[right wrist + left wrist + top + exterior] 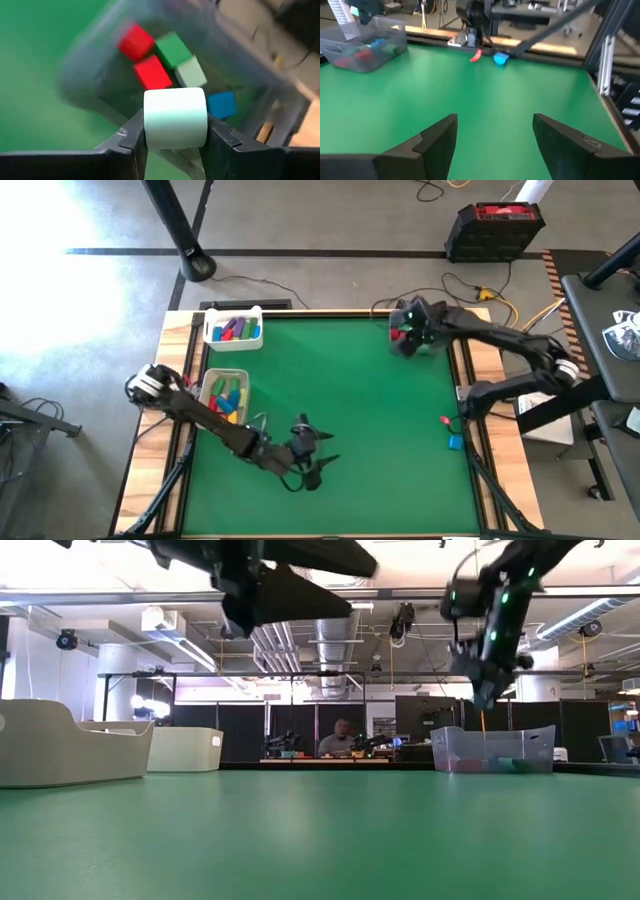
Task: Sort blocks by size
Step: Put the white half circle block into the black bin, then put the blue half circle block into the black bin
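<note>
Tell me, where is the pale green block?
The pale green block sits pinched in the right gripper, just above the clear bin at the table's far right corner.

Matt green table cover (360, 410), clear plastic tray (367, 46), smooth pale block (175, 117)

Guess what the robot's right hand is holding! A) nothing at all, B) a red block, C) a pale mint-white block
C: in the right wrist view the right hand is shut on a pale block, above a clear bin of red, green and blue blocks.

Green table (350, 410), trays, two blocks (450, 432)
</note>
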Available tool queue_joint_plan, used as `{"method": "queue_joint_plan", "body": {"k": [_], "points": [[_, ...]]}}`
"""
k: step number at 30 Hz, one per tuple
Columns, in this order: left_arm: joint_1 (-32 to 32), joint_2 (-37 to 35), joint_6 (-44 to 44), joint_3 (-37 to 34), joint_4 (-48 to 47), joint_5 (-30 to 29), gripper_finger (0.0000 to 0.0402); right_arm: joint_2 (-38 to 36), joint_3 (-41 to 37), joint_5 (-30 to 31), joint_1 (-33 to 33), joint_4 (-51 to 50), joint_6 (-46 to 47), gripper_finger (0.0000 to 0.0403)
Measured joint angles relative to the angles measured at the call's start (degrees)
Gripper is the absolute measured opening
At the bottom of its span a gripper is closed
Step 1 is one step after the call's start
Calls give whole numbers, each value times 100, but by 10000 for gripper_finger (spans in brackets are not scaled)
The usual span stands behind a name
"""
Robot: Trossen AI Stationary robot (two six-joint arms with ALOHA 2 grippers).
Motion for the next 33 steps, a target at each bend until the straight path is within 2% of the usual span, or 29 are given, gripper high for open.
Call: {"method": "queue_joint_plan", "body": {"k": [3, 7, 10, 12, 18, 22, 27, 33], "points": [[-34, 303, -16, 454, -497, 6, 241, 436, 0, -444, -634, 57, -174, 124], [-132, 522, -305, 1044, -1590, 2, 239, 998, 0, -865, -1064, 230, -363, 124], [-231, 606, -468, 1442, -2174, -29, 239, 1315, -3, -1211, -1167, 459, -478, 124], [-310, 646, -479, 1643, -2437, -195, 239, 1475, 3, -1224, -1179, 591, -503, 124], [-554, 670, -500, 1841, -2543, -737, 239, 1815, 35, -1209, -1219, 908, -614, 128], [-660, 668, -700, 1838, -2545, -998, 239, 1974, 32, -1209, -1221, 1055, -630, 175], [-695, 668, -963, 1841, -2537, -1002, 239, 1987, 32, -1208, -1216, 1100, -718, 229], [-721, 668, -1030, 1841, -2524, -997, 239, 1345, 32, -1198, -1097, 852, -785, 267]]}}
